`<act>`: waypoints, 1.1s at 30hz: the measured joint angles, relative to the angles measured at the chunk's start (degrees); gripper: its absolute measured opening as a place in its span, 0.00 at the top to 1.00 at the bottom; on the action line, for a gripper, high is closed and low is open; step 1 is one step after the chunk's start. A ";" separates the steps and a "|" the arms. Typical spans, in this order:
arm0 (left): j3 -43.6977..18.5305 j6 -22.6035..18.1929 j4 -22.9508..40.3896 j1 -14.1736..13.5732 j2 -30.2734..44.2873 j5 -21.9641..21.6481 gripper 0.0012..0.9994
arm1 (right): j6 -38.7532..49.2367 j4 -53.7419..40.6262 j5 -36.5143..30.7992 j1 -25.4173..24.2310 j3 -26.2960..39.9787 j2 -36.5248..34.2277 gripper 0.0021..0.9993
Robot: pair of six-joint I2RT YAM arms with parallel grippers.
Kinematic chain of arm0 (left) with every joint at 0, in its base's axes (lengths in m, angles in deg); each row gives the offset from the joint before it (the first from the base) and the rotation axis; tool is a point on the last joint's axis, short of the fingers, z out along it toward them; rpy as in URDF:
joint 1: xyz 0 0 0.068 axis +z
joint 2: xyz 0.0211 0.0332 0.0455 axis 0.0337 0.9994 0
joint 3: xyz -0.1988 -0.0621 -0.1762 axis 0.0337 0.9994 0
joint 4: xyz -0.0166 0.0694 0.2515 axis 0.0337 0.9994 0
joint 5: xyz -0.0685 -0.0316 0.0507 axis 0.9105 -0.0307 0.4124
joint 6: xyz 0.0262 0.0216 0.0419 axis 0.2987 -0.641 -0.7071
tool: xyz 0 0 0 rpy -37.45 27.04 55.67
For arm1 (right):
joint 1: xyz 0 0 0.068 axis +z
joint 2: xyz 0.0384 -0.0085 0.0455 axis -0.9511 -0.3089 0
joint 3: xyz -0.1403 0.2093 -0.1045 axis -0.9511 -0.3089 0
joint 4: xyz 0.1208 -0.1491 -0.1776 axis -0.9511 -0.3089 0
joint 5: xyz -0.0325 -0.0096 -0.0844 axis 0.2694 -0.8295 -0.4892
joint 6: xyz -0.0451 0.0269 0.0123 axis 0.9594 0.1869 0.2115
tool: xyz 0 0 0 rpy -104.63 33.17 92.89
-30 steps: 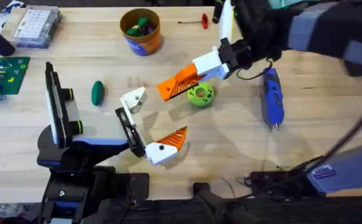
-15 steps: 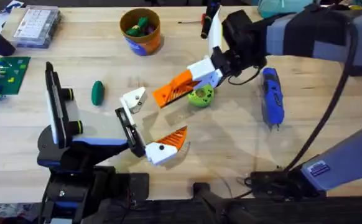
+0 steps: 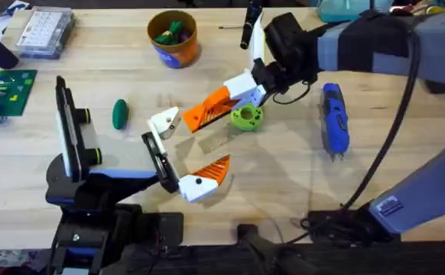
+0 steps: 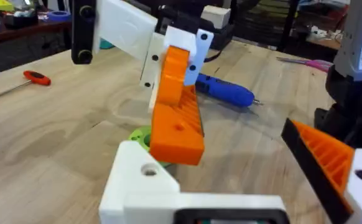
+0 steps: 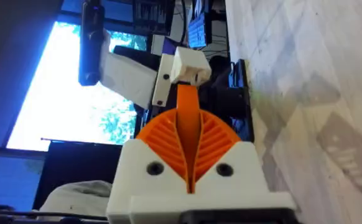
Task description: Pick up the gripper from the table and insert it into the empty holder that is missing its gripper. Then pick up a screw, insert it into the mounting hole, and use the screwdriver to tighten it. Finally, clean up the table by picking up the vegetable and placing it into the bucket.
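My right gripper (image 3: 221, 102) is shut on the orange ribbed gripper (image 3: 196, 118), holding it well above the table (image 3: 284, 183). Its blunt end almost reaches the bare white holder (image 3: 164, 121) on my left arm. In the left wrist view the gripper (image 4: 176, 121) hangs right over the holder (image 4: 145, 186), which has a round hole in it. My left gripper (image 3: 186, 147) stands open, with an orange finger (image 3: 211, 169) on its other bracket. The dark green vegetable (image 3: 119, 113) lies left of the holder. The orange-brown bucket (image 3: 178, 53) stands at the back. The blue screwdriver (image 3: 333, 118) lies to the right. The screw is out of view.
A lime-green disc (image 3: 247, 116) with holes lies under the right gripper. A red-handled tool (image 4: 35, 76) rests near the far edge. A clear parts box (image 3: 43, 30) and a green board (image 3: 4, 90) sit at the far left. The bucket holds several small toys.
My right gripper has carried the orange gripper leftward, closer to the bare holder. The left arm has stayed still.
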 joint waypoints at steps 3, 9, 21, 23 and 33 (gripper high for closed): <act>0.00 0.00 0.00 0.00 0.00 0.00 0.01 | -2.98 3.56 0.02 0.78 0.03 0.00 0.98; 0.00 0.00 0.00 0.00 0.00 0.00 0.01 | -6.76 5.76 0.00 2.51 0.03 0.00 0.98; 0.00 0.00 0.00 0.00 0.00 0.00 0.01 | -8.62 5.78 -0.09 2.67 0.03 -0.01 0.98; 0.00 0.00 0.00 0.00 0.00 0.00 0.01 | -9.01 5.78 -0.43 2.67 0.03 0.00 0.98; 0.00 0.00 -0.01 0.00 0.00 0.00 0.01 | -9.99 5.78 -1.47 2.67 0.03 0.00 0.98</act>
